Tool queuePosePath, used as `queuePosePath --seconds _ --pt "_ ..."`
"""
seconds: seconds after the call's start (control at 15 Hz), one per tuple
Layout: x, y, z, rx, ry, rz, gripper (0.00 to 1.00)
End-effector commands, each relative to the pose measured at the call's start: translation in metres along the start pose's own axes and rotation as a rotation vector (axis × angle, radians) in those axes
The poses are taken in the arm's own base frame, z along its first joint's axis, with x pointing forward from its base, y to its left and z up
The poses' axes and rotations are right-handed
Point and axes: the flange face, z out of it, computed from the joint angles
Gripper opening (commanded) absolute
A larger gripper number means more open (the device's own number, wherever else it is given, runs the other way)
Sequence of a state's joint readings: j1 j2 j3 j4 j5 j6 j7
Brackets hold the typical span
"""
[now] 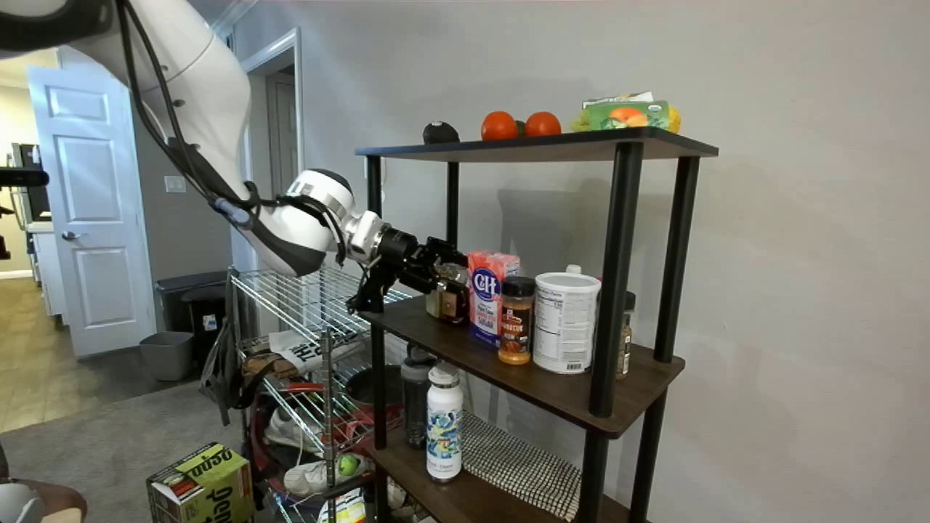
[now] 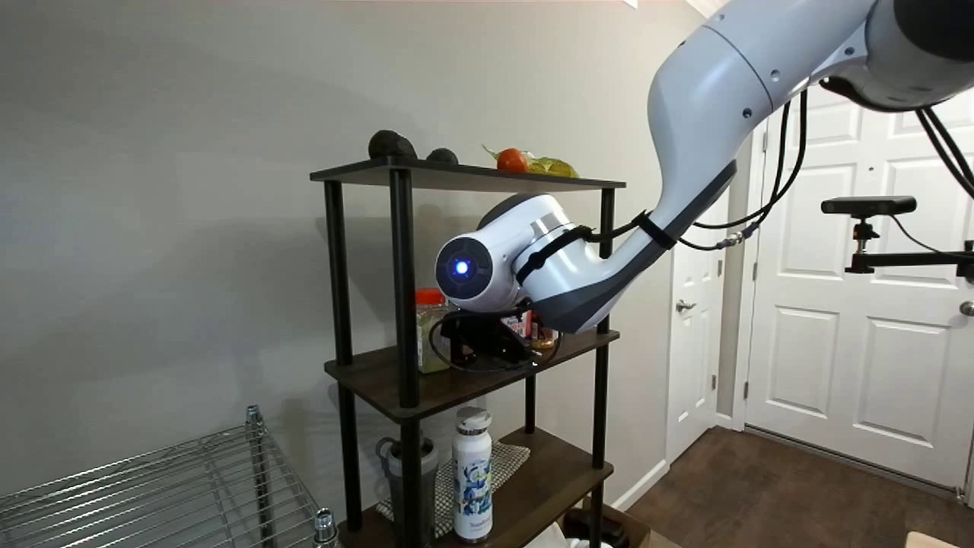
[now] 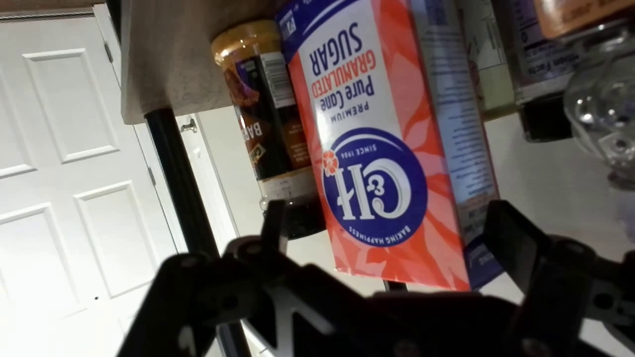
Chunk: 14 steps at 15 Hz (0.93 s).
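- Sugar carton (image 3: pixel 382 148) stands on the middle shelf (image 1: pixel 432 334). Its lettering runs upside down in the wrist view but right way up in an exterior view, so it is presumably the wrist view that is turned over, while the carton rests upright on its base.
- At the carton's upper end, the gripper (image 3: pixel 389 223) is spread wide, its fingers (image 3: pixel 513 243) toward the two sides of the carton. Nothing appears clasped, so the shelf seems to bear all the weight; whether one finger touches the carton's side panel, I cannot tell.
- Just beside the carton stands the barbecue shaker (image 1: pixel 516 323), cap up, which probably keeps its seasoning in and its body steady.
- Beyond the shaker from the carton comes the white canister (image 1: pixel 566 323); its broad base likely makes it hard to tip.
- Across the carton from the shaker are a glass bottle (image 3: pixel 612 99) and a red-lidded jar (image 2: pixel 431 335), the lid uppermost, perhaps to guard against spills.
- Above the carton, tomatoes (image 1: pixel 499 126) and an avocado (image 1: pixel 440 133) lie on the top shelf (image 1: pixel 508 150); being round, they probably depend on that board being level.
- Below the carton, a white bottle (image 2: pixel 472 479) stands upright on the lower shelf (image 2: pixel 552 472), perhaps because its tall shape takes up less board that way.
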<state>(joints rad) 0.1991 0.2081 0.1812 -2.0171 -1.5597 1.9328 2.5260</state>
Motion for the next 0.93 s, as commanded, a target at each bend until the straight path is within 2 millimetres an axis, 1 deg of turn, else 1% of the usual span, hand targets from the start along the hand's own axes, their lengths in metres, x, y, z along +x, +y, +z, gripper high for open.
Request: queuePosePath --seconds 0.0,0.53,0.87 --pt "0.0063 0.0122 -0.0055 -0.029 -0.008 -0.031 1.0" --pt "0.0083 0.0141 -0.0057 -0.036 -0.004 -0.034 1.0" --pt "0.008 0.0196 -0.0093 -0.067 -0.002 -0.044 1.0"
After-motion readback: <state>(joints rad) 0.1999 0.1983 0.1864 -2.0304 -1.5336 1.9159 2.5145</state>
